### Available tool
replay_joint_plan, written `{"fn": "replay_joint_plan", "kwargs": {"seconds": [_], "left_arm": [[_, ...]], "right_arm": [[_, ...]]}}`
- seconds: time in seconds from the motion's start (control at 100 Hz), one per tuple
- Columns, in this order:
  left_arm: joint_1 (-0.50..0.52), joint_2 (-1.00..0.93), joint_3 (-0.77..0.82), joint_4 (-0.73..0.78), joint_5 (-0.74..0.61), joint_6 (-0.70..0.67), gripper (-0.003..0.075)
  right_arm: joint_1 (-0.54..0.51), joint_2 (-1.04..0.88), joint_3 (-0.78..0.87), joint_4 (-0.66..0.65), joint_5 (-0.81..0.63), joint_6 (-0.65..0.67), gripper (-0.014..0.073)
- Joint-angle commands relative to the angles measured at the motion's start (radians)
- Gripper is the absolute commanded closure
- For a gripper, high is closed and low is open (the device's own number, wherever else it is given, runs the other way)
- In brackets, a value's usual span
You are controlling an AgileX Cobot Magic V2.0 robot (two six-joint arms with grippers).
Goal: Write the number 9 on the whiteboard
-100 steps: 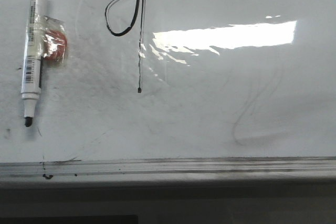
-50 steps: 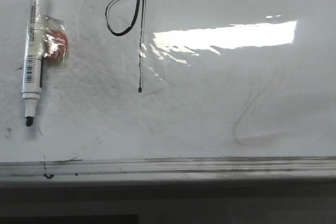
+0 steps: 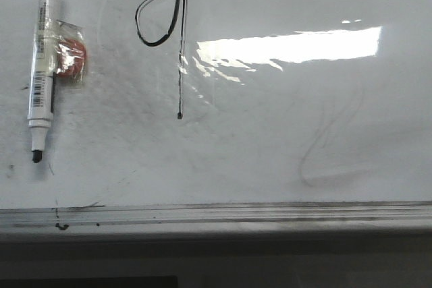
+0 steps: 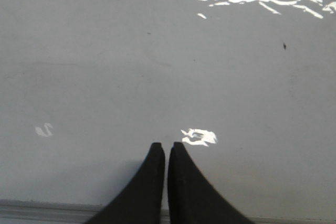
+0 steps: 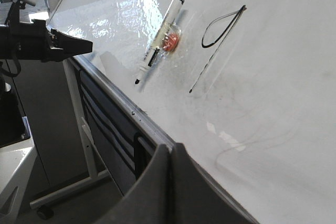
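The number 9 (image 3: 177, 32) is drawn in thin black line on the whiteboard (image 3: 270, 139): a teardrop loop joined to a long straight stem ending in a dot. It also shows in the right wrist view (image 5: 220, 30). A white marker with a black cap (image 3: 42, 59) lies on the board to the left of the 9, tip uncapped. My left gripper (image 4: 166, 148) is shut and empty over bare board near its ledge. My right gripper (image 5: 171, 148) is shut and empty over the board's front edge. Neither gripper shows in the front view.
A small clear packet with something red (image 3: 69, 55) lies against the marker. A faint grey curved smudge (image 3: 324, 146) sits at the right. The grey ink-spotted ledge (image 3: 216, 214) runs along the front edge. My left arm (image 5: 37, 43) shows beside the board's stand.
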Motion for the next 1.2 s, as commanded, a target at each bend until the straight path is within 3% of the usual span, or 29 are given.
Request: {"fn": "replay_joint_plan", "kwargs": {"seconds": [0.0,0.17,0.44,0.58,0.67,0.86,1.19], "left_arm": [[0.001,-0.028,0.041,0.005,-0.042,-0.01,0.0741],[0.001,-0.028,0.041,0.005,-0.042,-0.01,0.0741],[0.001,-0.028,0.041,0.005,-0.042,-0.01,0.0741],[0.001,-0.028,0.041,0.005,-0.042,-0.01,0.0741],[0.001,-0.028,0.041,0.005,-0.042,-0.01,0.0741],[0.001,-0.028,0.041,0.005,-0.042,-0.01,0.0741],[0.001,-0.028,0.041,0.005,-0.042,-0.01,0.0741]], "right_arm": [[-0.003,0.009,-0.012,-0.015,-0.076,-0.003,0.0657],[-0.111,0.009,0.055,-0.029,-0.146,-0.003,0.0657],[-0.639,0.009,0.133,-0.029,-0.414,-0.003,0.0657],[-0.878,0.009,0.178,-0.024,-0.413,0.041,0.0657],[-0.985,-0.011,0.175,-0.024,-0.262,0.041,0.0657],[-1.04,-0.134,0.177,-0.024,0.008,0.034,0.0657],[-1.04,-0.129,0.177,-0.024,0.09,0.0,0.0657]]}}
